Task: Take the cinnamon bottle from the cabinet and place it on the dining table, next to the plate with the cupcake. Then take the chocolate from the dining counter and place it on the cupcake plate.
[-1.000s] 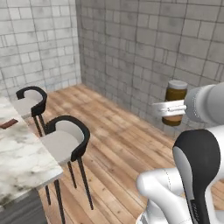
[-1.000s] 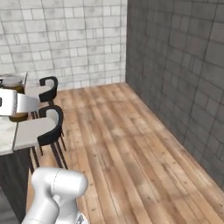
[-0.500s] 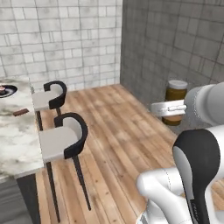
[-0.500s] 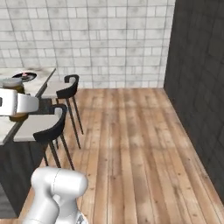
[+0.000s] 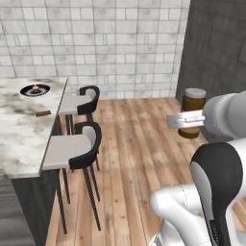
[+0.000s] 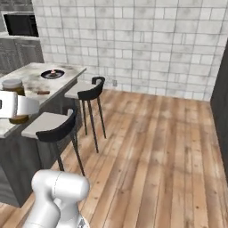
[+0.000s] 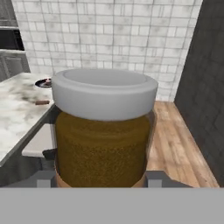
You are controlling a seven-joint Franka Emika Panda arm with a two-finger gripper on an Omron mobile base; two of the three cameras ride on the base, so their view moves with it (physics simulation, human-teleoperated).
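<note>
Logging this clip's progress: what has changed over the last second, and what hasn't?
The base has turned, so the views swing from the grey wall toward the marble dining counter, bringing the cupcake plate and chocolate into sight. The gripper stays clamped on the cinnamon bottle, upright, in the same place ahead of the arm.

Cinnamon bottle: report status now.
Gripper shut on cinnamon bottle, carried upright in the air. Cupcake plate and chocolate on counter ahead. Two stools alongside the counter.

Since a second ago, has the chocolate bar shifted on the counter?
No. The whole picture has swung, so the camera moved. The chocolate bar lies on the marble counter, just in front of the cupcake plate, the same relation as half a second ago.
</note>
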